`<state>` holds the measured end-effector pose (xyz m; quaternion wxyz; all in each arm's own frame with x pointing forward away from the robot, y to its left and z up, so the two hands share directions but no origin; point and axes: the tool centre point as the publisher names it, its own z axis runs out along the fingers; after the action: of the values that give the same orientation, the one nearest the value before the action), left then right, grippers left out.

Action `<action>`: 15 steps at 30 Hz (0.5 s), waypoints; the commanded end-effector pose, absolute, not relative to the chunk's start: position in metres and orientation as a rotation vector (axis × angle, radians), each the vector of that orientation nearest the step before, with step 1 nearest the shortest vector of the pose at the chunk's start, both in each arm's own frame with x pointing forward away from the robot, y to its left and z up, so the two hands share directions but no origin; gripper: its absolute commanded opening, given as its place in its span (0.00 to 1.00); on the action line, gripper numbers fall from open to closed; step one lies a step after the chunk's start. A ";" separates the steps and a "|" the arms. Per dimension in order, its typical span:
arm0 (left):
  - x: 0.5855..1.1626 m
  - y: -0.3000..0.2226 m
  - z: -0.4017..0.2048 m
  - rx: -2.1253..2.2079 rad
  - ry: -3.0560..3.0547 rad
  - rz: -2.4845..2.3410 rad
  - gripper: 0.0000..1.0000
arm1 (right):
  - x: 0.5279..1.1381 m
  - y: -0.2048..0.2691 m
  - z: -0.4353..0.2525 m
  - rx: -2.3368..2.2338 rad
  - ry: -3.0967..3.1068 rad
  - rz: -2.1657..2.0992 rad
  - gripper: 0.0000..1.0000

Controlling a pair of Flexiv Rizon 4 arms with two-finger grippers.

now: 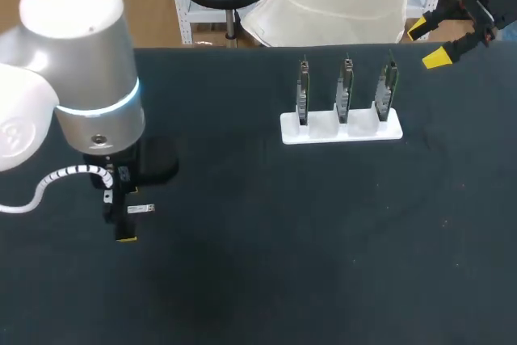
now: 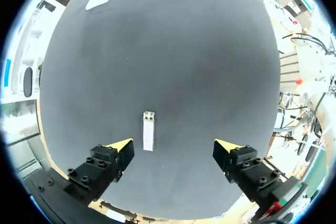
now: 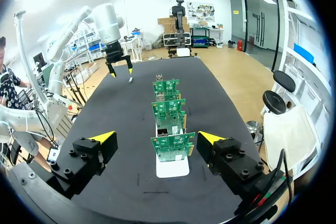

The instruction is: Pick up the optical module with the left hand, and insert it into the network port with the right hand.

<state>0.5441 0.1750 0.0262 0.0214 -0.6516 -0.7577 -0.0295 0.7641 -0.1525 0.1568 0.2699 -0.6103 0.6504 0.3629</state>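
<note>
**Left tool.** We are reading the left tool (image 2: 174, 148) as released. Its two yellow-tipped fingers are standing wide apart and are touching nothing. The optical module (image 2: 148, 130) is lying flat on the desk (image 1: 323, 240) under the gap between the fingers. It is lying off-centre in that gap, closer to one finger than to the other. Its long axis is running roughly parallel to the fingers' faces, so the fingers are facing its two long sides.

**Position on the desk.** In the head view, we are finding the module at about 8 o'clock from the middle of the desk, with the left tool directly over it. The white holder (image 1: 340, 130) is sitting at about 1 o'clock, well apart from the module. It is carrying three upright green circuit boards (image 1: 345, 86).

**Right tool.** The right tool (image 3: 156, 139) is also released and is holding nothing. It is hovering near the far edge of the desk at about 2 o'clock. Ahead of it the boards are lining up one behind another. We cannot identify the network port on them with certainty.

**Step in hand.** We are judging this to be the pick-up approach: the module is not yet grasped.

**Next move.**
1. Shift the left tool sideways until the module is lying midway between the fingers.
2. Lower the fingertips to the module's sides.
3. Clench across its narrow width.

Because the module is thin and low, we are expecting the descent to demand fingertips almost at the desk surface.
</note>
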 end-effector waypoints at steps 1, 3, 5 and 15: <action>0.543 0.178 0.022 -2.024 -2.354 -0.094 1.00 | 0.762 -0.152 0.157 -1.641 1.753 0.972 1.00; 0.543 0.180 0.020 -2.017 -2.364 -0.094 1.00 | 0.762 -0.152 0.157 -1.641 1.753 0.972 1.00; 0.543 0.182 0.018 -2.009 -2.375 -0.094 1.00 | 0.762 -0.152 0.157 -1.641 1.753 0.972 1.00; 0.548 0.187 0.008 -1.999 -2.385 -0.080 1.00 | 0.762 -0.152 0.157 -1.641 1.753 0.972 1.00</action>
<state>0.5453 0.1852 0.0108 0.0147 -0.6411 -0.7668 -0.0284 0.7641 -0.1525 0.1568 0.2699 -0.6103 0.6504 0.3629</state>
